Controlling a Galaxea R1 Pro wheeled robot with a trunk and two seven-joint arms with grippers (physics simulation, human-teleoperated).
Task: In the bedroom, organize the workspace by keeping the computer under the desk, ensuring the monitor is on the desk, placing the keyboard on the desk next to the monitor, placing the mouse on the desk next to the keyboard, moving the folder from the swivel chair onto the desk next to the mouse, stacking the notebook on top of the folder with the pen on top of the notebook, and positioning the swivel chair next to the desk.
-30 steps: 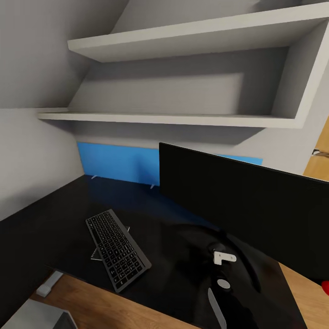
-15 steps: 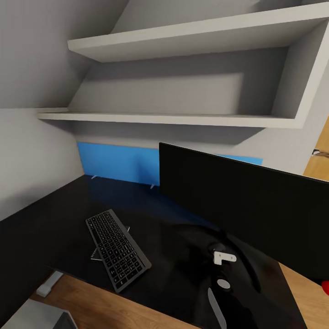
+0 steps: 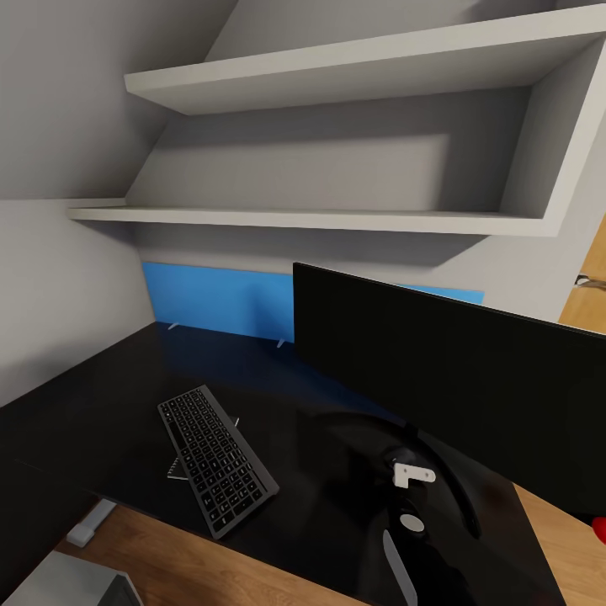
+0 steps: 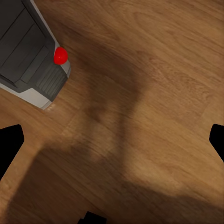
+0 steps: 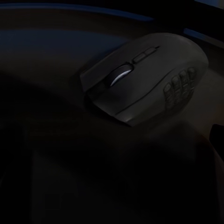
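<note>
On the glossy black desk (image 3: 101, 421) the silver-grey keyboard (image 3: 217, 459) lies at an angle, left of the wide black monitor (image 3: 454, 387). My black right arm (image 3: 411, 522) reaches over the desk in front of the monitor's lower edge. The right wrist view shows the black mouse (image 5: 144, 84) resting on the dark desk top just ahead of my right gripper (image 5: 112, 149), whose fingers stand apart and hold nothing. My left gripper (image 4: 112, 140) hangs open over the wooden floor (image 4: 154, 93). A light-grey box corner, probably the computer (image 3: 71, 587), sits at the lower left.
A blue panel (image 3: 215, 301) runs along the desk's back edge under two white wall shelves (image 3: 320, 220). A thin pale item (image 3: 175, 468) pokes out beneath the keyboard. A grey unit with a red knob (image 4: 59, 55) stands on the floor below my left gripper.
</note>
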